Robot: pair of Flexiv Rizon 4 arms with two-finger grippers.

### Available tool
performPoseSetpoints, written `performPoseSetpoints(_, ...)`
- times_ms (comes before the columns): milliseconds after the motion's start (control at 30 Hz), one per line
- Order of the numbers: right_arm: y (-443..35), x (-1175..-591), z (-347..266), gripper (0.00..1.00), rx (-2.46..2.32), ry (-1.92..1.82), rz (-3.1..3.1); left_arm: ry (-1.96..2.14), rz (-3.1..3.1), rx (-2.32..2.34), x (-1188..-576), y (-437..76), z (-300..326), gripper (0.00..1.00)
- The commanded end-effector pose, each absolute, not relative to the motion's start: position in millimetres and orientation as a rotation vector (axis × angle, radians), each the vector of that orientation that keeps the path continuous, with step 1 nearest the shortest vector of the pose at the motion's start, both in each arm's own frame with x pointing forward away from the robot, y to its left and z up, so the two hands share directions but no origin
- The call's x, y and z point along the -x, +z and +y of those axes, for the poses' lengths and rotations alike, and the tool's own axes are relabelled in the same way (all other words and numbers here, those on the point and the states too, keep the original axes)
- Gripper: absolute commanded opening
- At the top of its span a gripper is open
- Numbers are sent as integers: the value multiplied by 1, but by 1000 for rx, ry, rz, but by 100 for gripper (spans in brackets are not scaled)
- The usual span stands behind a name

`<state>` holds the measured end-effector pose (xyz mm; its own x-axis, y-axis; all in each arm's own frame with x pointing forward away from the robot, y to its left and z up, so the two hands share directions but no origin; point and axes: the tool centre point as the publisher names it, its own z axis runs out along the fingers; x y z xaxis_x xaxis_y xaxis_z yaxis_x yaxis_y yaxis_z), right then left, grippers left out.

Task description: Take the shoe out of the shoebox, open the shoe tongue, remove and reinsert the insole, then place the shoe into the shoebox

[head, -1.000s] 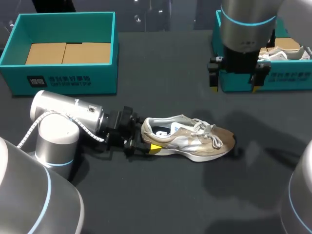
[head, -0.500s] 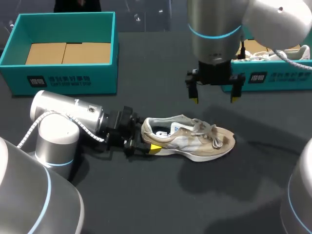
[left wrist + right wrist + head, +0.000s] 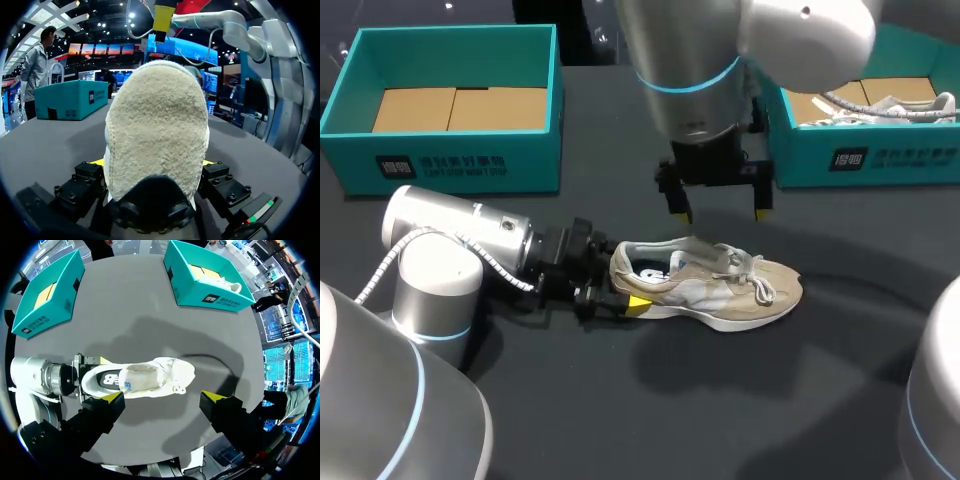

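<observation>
Our left gripper (image 3: pixel 623 290), centre-left: clamped on the shoe (image 3: pixel 720 285), heel end. Our right gripper (image 3: pixel 720 214), upper centre: fingers spread, empty.

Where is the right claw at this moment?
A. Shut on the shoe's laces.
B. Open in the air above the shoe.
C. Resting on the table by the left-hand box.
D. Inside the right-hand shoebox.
B: the right claw hangs open above the shoe, touching nothing, while the left claw grips its heel.
</observation>
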<state>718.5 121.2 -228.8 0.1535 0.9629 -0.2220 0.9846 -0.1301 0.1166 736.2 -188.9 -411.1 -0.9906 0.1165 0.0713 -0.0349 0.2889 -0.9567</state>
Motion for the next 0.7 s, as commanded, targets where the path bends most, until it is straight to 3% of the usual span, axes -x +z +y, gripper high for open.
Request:
performPoseSetpoints(33, -246, -718, 137, 100, -2199, -197, 1852, 1801, -2417, 76, -735, -413, -190, 0)
performPoseSetpoints(700, -297, -712, 154, 100, -2223, -258, 1764, 1801, -2417, 76, -735, -413, -190, 0)
